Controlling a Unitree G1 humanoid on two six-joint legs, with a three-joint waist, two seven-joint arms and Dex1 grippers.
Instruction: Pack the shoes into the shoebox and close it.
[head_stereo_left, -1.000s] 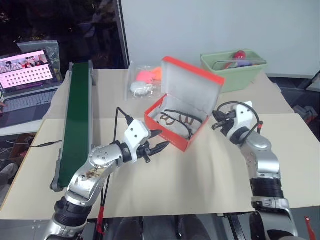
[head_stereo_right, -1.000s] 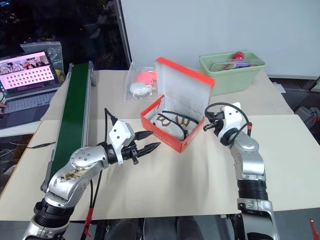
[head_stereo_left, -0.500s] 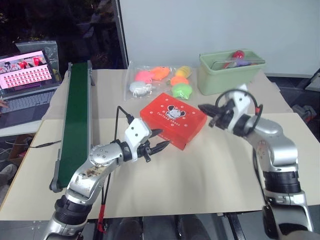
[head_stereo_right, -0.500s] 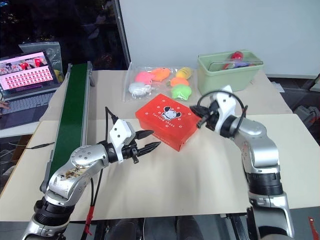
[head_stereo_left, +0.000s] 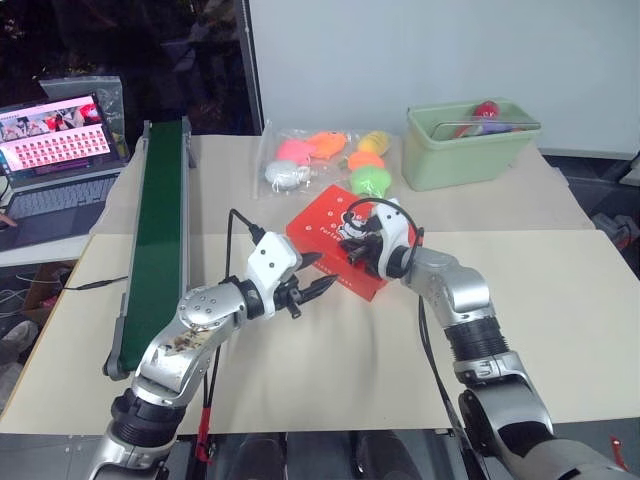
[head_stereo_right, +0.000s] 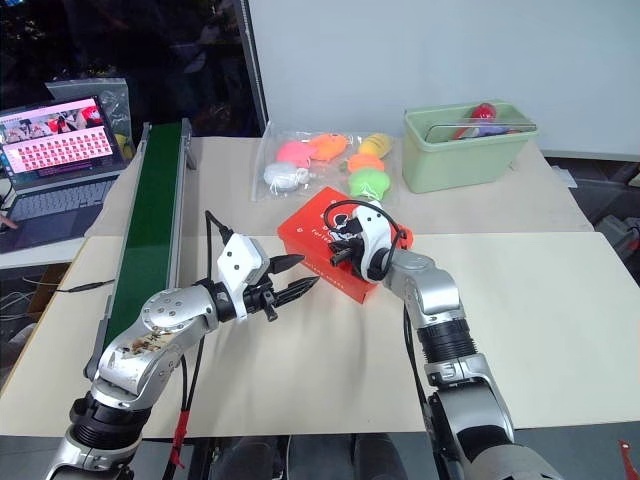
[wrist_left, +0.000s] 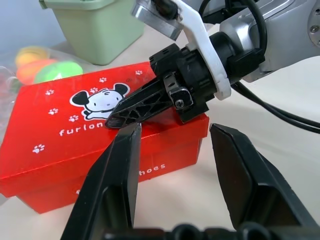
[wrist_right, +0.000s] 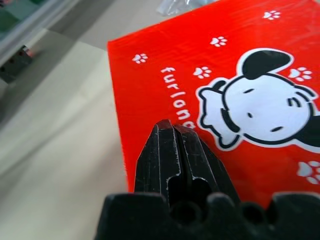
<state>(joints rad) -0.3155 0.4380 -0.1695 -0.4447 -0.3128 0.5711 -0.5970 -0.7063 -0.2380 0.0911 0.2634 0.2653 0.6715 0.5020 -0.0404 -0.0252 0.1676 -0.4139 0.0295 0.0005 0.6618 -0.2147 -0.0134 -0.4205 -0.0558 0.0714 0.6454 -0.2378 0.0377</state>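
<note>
The orange-red shoebox (head_stereo_left: 325, 232) lies shut on the beige table, its lid showing a cartoon dog and white print (wrist_right: 260, 110). The shoes are hidden. My right gripper (head_stereo_left: 350, 243) is shut and its joined fingertips (wrist_right: 172, 131) rest on the lid near the box's front edge. My left gripper (head_stereo_left: 322, 273) stands open just before the box's near corner, holding nothing. In the left wrist view the two fingers (wrist_left: 117, 175) frame the box front (wrist_left: 75, 165) and the right gripper's shut fingers (wrist_left: 135, 107) on the lid.
A long green conveyor (head_stereo_left: 160, 230) runs along the left, with a laptop (head_stereo_left: 60, 150) beyond it. A clear bag of colourful plush toys (head_stereo_left: 330, 160) lies right behind the box. A pale green bin (head_stereo_left: 470, 145) stands at the back right.
The lid stood open with the shoes showing inside; it is now down and the box is shut. My right gripper swung left onto the lid. The left arm stayed still.
</note>
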